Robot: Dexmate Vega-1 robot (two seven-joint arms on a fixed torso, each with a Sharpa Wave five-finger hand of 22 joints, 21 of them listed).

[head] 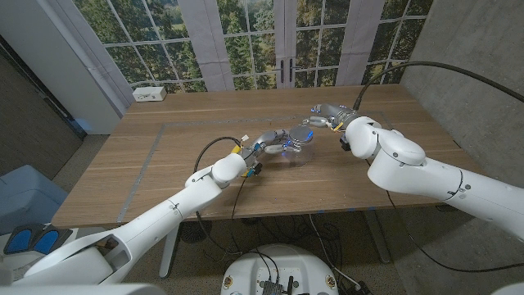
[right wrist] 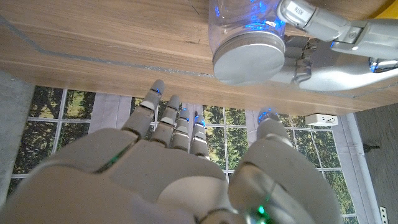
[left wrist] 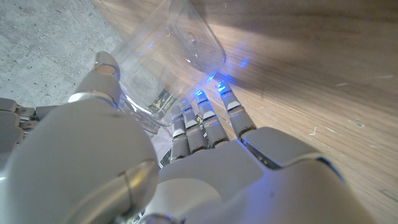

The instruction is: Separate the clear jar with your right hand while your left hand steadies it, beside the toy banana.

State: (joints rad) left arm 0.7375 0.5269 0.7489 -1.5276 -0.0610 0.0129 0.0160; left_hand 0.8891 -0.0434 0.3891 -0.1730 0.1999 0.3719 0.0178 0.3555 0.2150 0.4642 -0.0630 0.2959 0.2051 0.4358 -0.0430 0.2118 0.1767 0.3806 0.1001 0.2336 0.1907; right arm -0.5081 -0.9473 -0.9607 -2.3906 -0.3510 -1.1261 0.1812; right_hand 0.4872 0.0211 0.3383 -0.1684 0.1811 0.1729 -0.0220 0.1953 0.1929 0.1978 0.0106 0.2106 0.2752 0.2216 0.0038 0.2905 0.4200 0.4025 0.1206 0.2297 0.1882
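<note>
Nearest, the left hand [head: 270, 144] reaches across the wooden table [head: 164, 176], its fingers [left wrist: 205, 121] wrapped around the clear jar [head: 301, 146], which stands near the table's middle. The jar is smooth, see-through plastic with a flat grey metal lid [right wrist: 249, 57]; it looks light, rigid and slippery, so the lid's rim seems the best place to grasp. Just beyond, the right hand [head: 326, 114] hovers with fingers [right wrist: 177, 121] spread, holding nothing. No toy banana can be seen close to the jar.

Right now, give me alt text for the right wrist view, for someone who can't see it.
The left hand grips a clear jar with a silver lid on the wooden table. The right hand hovers open, fingers reaching toward it.
</note>
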